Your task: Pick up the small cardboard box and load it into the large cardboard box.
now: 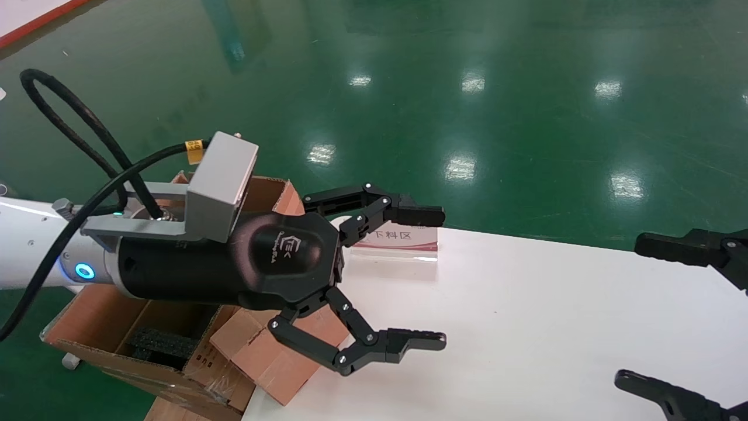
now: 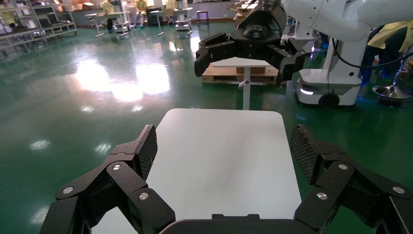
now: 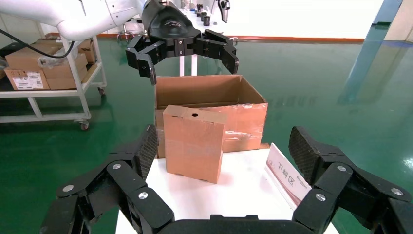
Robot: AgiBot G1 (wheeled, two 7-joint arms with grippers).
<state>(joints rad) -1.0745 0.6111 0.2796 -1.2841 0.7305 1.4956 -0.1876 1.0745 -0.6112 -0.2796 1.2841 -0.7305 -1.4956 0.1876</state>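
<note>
The small cardboard box point(image 3: 194, 144) stands upright on the white table's point(image 1: 526, 321) left end, with a round hole in its top face. In the head view it point(image 1: 280, 359) shows partly under my left gripper. The large cardboard box point(image 3: 243, 119) stands open just beyond the table end, its side glossy with tape. It point(image 1: 93, 318) holds black foam point(image 1: 156, 344). My left gripper point(image 1: 435, 278) hovers above the small box, open and empty. My right gripper point(image 1: 634, 310) is open and empty over the table's right side, facing the small box point(image 3: 224, 145).
A pink and white sign point(image 1: 403, 240) stands at the table's far edge near the boxes. A trolley with cartons point(image 3: 44, 68) stands farther off on the green floor. Green floor surrounds the table.
</note>
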